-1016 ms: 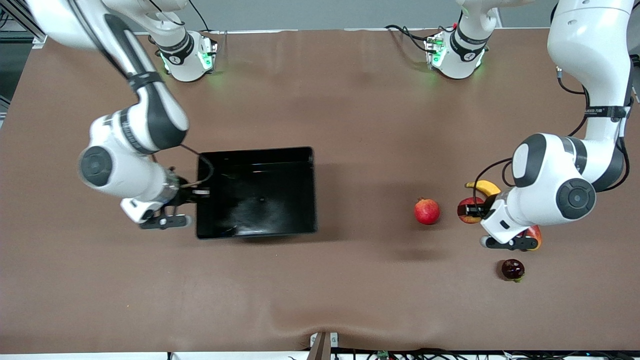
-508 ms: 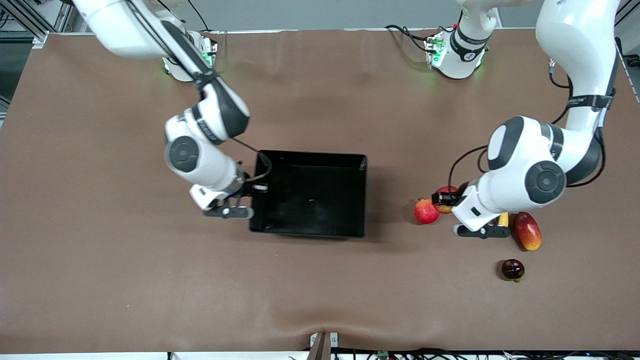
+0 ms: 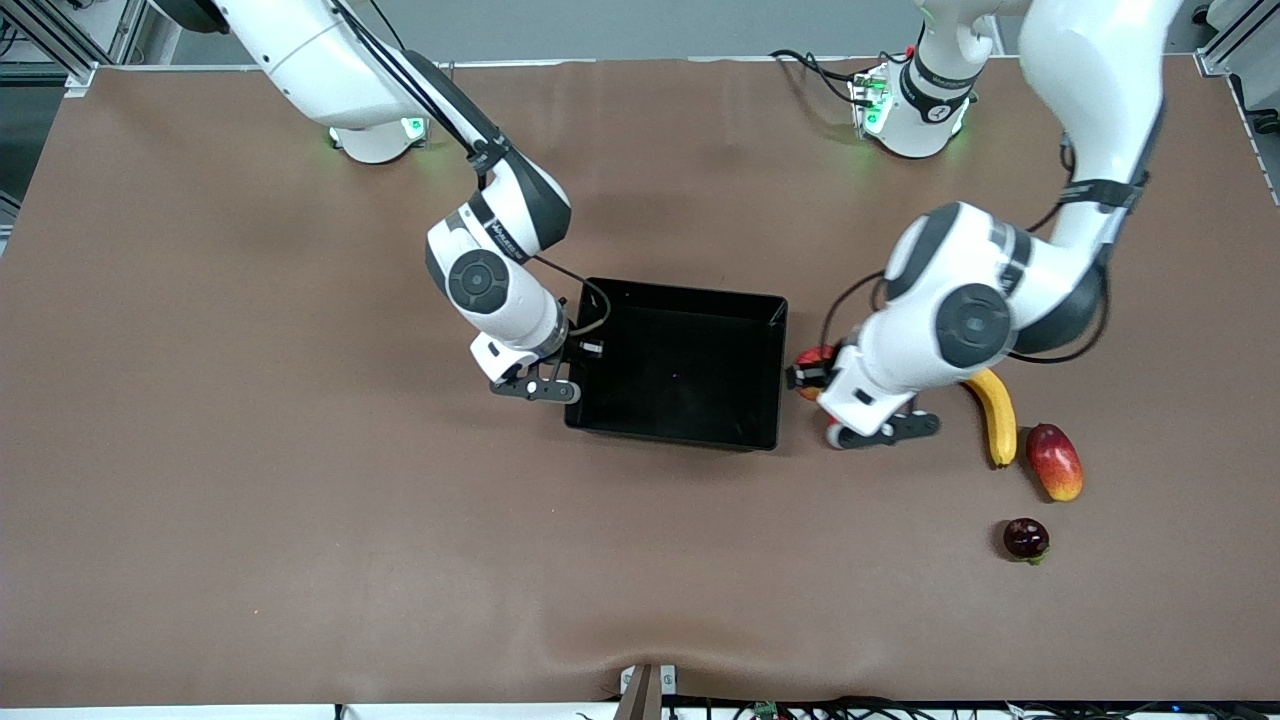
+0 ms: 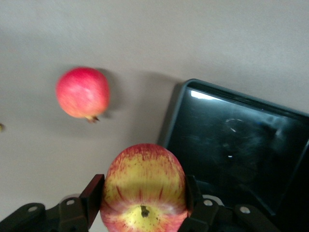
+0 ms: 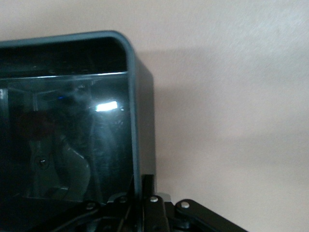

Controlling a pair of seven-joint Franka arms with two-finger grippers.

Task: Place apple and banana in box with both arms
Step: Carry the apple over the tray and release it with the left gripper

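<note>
The brown desk (image 3: 250, 520) carries the black box (image 3: 690, 375) near its middle, empty inside. The right arm reaches in from its base at the desk's edge farthest from the front camera, and the right gripper (image 3: 578, 362) is clamped on the box's wall at the side toward that arm's end of the desk; the right wrist view shows the wall (image 5: 137, 140) running down into the closed jaws. The left gripper (image 3: 812, 378) hangs just beside the box's wall on the side toward the left arm's end, grasping the apple (image 4: 143, 188), its fingers (image 4: 91, 200) pressed on both flanks of the fruit. The banana (image 3: 995, 412) lies on the desk toward the left arm's end, with a red-yellow mango (image 3: 1054, 461) just beside it and a small dark fruit (image 3: 1026, 538) nearer the front camera. A pomegranate (image 4: 83, 93) shows in the left wrist view, on the desk near the box's corner.
</note>
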